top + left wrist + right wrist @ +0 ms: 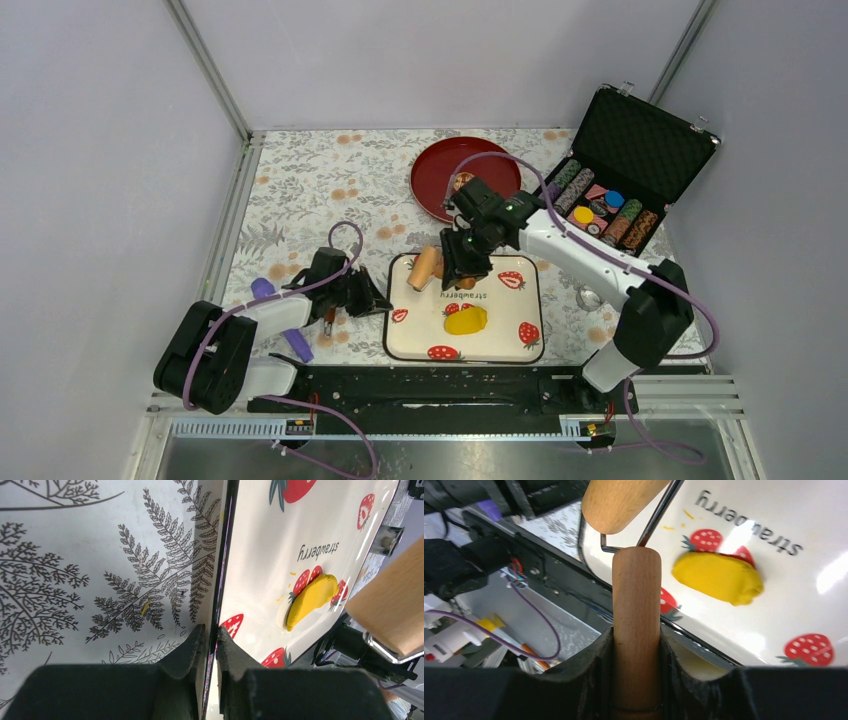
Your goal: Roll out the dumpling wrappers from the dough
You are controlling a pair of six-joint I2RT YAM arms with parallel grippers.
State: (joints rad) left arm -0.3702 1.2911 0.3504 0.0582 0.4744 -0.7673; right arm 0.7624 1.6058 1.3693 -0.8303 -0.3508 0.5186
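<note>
The dough (465,320) is a thick yellow oblong lump on the strawberry-print tray (500,308), near its front. No dumpling wrappers are in view. My right gripper (463,262) hangs over the tray's back left part, shut on the wooden handle (636,625) of a small roller. The roller's barrel (616,502) is above the tray and short of the dough (719,577), not touching it. My left gripper (211,630) is shut on the tray's black left rim (222,570). From that wrist the dough (311,600) lies to the right of the fingers.
A red plate (455,180) sits behind the tray. An open black case of poker chips (615,190) stands at the back right. A metal ring (588,297) lies right of the tray. A purple rod lies under the left arm.
</note>
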